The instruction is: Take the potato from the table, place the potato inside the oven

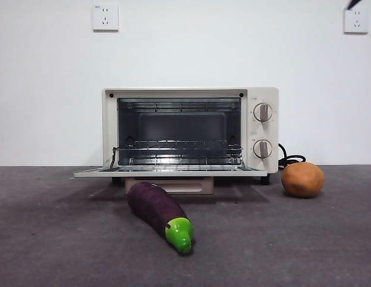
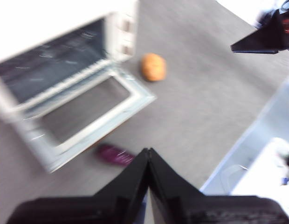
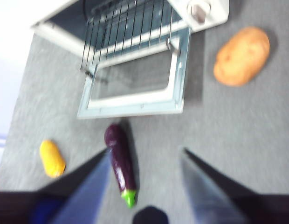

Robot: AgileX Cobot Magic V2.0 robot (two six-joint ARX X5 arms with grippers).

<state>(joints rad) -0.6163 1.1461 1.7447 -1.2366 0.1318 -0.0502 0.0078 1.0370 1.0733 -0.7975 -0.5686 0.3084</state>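
Note:
The orange-brown potato (image 1: 302, 179) lies on the dark grey table (image 1: 54, 239), just right of the cream-white oven (image 1: 262, 98). The oven's door (image 1: 170, 172) is folded down flat and the wire rack inside is bare. My right gripper (image 3: 145, 156) hovers open, high above the table, with the potato (image 3: 241, 56) far off to one side of its jaws. High up too, my left gripper (image 2: 148, 151) is shut on nothing, and the potato (image 2: 153, 66) sits well away from it beside the oven (image 2: 121, 32).
A dark purple eggplant (image 1: 158, 209) with a green tip lies in front of the oven door. A small yellow object (image 3: 52, 158) rests on the table to the left of the eggplant (image 3: 120, 163). The oven's black cord (image 1: 290, 159) curls behind the potato.

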